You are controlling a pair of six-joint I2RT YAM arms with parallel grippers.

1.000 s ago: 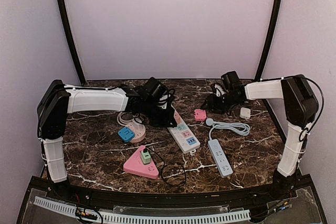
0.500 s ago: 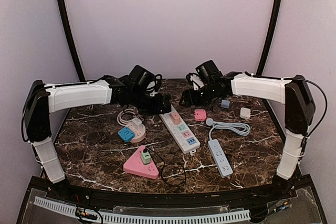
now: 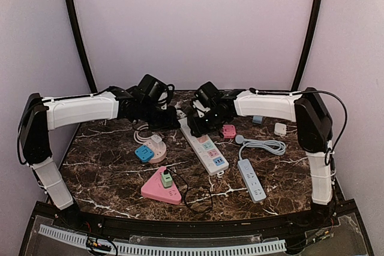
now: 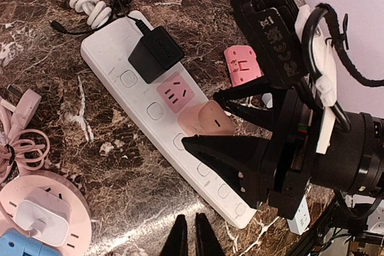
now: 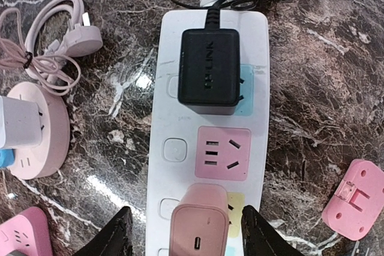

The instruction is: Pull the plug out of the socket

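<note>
A white power strip (image 5: 158,112) (image 3: 209,151) lies in the middle of the marble table. A black adapter (image 5: 209,74) (image 4: 155,53) sits in its far socket. Two sockets nearer, a pale pink plug (image 5: 200,220) (image 4: 207,120) is plugged in. My right gripper (image 5: 186,214) (image 3: 195,128) hangs open over that pink plug, one finger on each side, with gaps between fingers and plug. My left gripper (image 4: 188,233) (image 3: 173,120) is shut on nothing, hovering over bare table just left of the strip.
A round pink socket (image 3: 157,151) with a white plug and blue adapter lies left, beside a coiled pink cable (image 5: 51,52). A pink triangular socket (image 3: 161,190) sits at the front. A second white strip (image 3: 251,179) lies right. A small pink adapter (image 3: 228,130) rests by the right arm.
My right gripper swung left from behind the small pink adapter to over the strip's pink plug. My left arm lifted and drew back left, off the strip's far end.
</note>
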